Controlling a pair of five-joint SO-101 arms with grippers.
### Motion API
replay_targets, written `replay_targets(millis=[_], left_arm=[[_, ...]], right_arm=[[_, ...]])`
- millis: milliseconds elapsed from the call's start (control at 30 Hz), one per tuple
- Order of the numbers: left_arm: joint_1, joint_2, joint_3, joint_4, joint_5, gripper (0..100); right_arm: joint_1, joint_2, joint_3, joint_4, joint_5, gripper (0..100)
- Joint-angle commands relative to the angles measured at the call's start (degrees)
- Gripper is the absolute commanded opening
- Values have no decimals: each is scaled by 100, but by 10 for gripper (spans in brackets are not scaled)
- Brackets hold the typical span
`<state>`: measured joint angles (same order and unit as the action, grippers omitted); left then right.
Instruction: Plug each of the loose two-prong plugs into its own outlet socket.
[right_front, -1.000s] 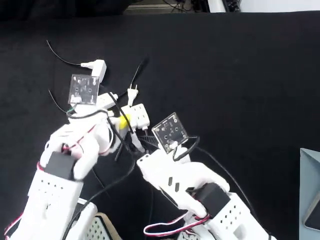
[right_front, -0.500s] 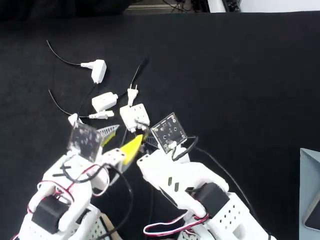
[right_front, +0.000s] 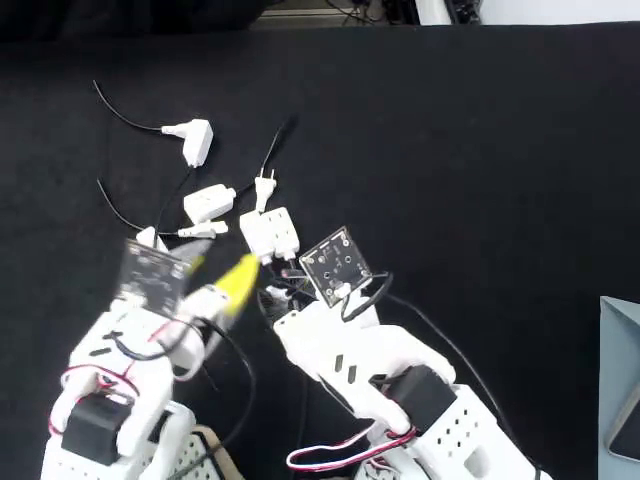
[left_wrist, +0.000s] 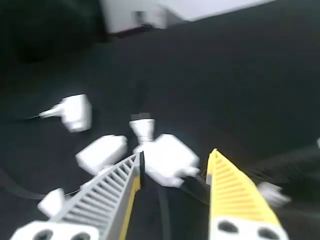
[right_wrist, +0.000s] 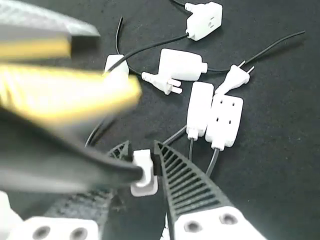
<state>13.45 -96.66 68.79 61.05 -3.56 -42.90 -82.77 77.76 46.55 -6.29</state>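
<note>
Several white plugs and sockets lie in a cluster on the black table. A double outlet block (right_front: 270, 232) (right_wrist: 225, 120) (left_wrist: 167, 160) has another white socket block beside it. A loose two-prong plug (right_front: 264, 186) (right_wrist: 235, 75) (left_wrist: 142, 127) lies just beyond. My right gripper (right_wrist: 141, 150) (right_front: 278, 296) is shut on a small white plug (right_wrist: 142, 172) with a black cord, close to the block. My left gripper (left_wrist: 175, 162) (right_front: 220, 268) hangs open above the table on the near side of the cluster, holding nothing. Its yellow finger (right_wrist: 70, 95) crosses the right wrist view.
A white adapter (right_front: 208, 202) (right_wrist: 180, 65), another pronged plug (right_front: 200, 230) (right_wrist: 160, 82) and a single socket (right_front: 195, 140) (right_wrist: 205, 20) lie left of the block, with thin black cords trailing. A grey bin (right_front: 620, 380) stands at the right edge.
My left arm has pulled back from the outlet block toward the near edge and swung left, gripper open. The right arm has stayed in place with its plug.
</note>
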Motion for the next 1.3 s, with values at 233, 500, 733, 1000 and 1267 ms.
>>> replay_targets(millis=[233,500,733,1000,1267], left_arm=[[-2026,791,-365,-105,-62,216],[-1974,4229,-2264,229,-299,221],[-1437,6989,-3846,510,316,292],[-1068,9090,-5191,475,1345,357],[-462,10418,-5859,466,2171,357]], right_arm=[[1240,-57,-180,-9,211,15],[1380,-57,-171,-9,211,15],[1653,-57,-171,-18,211,15],[1644,-57,-154,-18,211,15],[1644,-57,-145,-18,211,15]])
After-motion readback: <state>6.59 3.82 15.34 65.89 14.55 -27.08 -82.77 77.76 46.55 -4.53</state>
